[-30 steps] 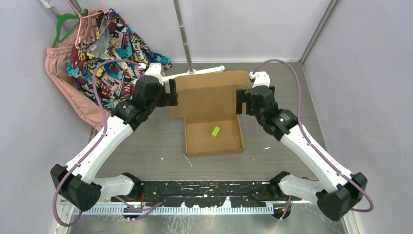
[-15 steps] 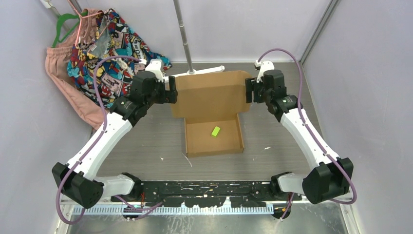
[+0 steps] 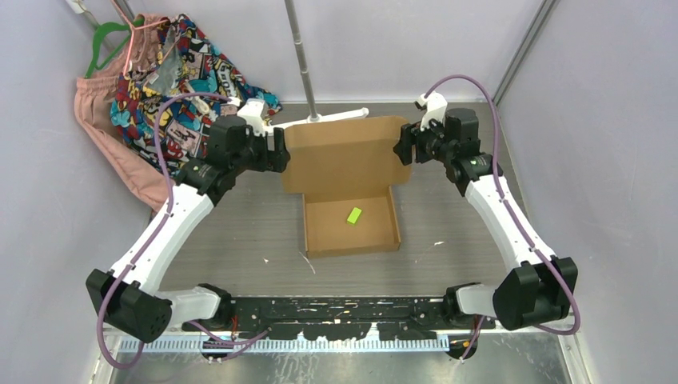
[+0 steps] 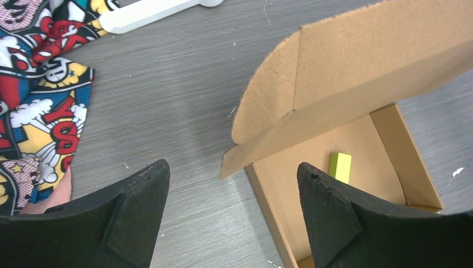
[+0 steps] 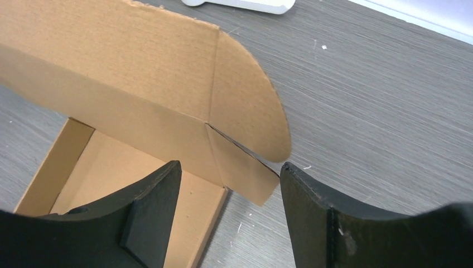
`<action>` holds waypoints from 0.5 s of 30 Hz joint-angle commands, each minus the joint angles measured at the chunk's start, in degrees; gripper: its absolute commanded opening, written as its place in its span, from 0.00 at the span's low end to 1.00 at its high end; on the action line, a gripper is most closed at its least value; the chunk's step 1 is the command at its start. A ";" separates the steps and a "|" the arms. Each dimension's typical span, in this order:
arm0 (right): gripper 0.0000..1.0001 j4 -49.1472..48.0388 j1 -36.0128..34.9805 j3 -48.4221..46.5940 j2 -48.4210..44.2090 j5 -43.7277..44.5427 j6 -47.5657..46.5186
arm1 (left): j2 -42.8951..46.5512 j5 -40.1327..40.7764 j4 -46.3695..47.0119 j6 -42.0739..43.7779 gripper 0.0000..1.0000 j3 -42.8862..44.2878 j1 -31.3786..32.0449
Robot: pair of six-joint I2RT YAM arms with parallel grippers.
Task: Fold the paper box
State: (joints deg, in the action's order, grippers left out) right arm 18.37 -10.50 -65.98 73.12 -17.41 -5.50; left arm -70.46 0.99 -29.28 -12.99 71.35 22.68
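The box [image 3: 328, 232] sits centred on the worktop [image 3: 240, 232], base formed, lid [image 3: 344, 156] raised at 12 o'clock. The left hand [image 3: 280, 152] at 9 and right hand [image 3: 402, 150] at 3 flank it, both spread, gripping nothing. Closing and tucking remain.

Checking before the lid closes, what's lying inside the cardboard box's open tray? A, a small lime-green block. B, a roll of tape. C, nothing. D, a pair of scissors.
A: a small lime-green block lies on the floor of the paper box, in its open tray, visible from above and from the left wrist.
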 commanded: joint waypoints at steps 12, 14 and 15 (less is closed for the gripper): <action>0.68 -3.02 1.98 -1.71 2.46 -6.24 -2.08 | -0.65 -5.22 3.18 1.99 0.82 -0.34 -0.44; 0.68 -3.44 2.35 -1.83 2.96 -5.90 -2.23 | -0.65 -5.13 2.94 2.16 0.82 -0.34 -0.44; 0.68 -4.01 2.60 -1.68 3.13 -5.83 -2.19 | -0.60 -5.08 2.87 2.18 0.82 -0.34 -0.45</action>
State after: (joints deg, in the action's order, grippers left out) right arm 17.26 -8.80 -65.98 75.85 -22.22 -6.98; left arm -71.26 -3.29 -28.97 -12.10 70.30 22.48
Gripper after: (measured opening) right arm 0.683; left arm 0.819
